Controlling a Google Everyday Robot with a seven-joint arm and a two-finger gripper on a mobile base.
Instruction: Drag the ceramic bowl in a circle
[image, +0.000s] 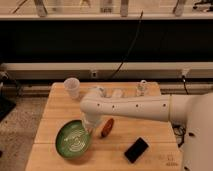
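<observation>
Nearest the camera: a flat black slab, probably a phone (136, 150), at the front right of the wooden table (60, 107). The ceramic bowl (73, 140) sits front left, close to the table's near edge. The gripper (89, 128) is down at the bowl's right rim. Contact looks likely, but the wrist hides the meeting point. Open or closed: cannot tell.

Step in hand, as I judge it: mid-drag, tracing the circle. To do it well:
- Hold steady contact on the rim at low speed, so the bowl slides rather than tips.
- Curve the path away from the near edge.
- Steer clear of the brown oblong item (106, 127) just beside the bowl's right side.
- The phone lies apart, but a wide sweep could reach it.

Bowl: round, shallow, green glaze, paler inside with ring-like marks, darker rim. Widest thing on the table.

Farther back: the white arm (135, 106) crosses from the right. A white cup (72, 87) stands far left, and a small pale item (142, 88) sits at the far edge.
</observation>
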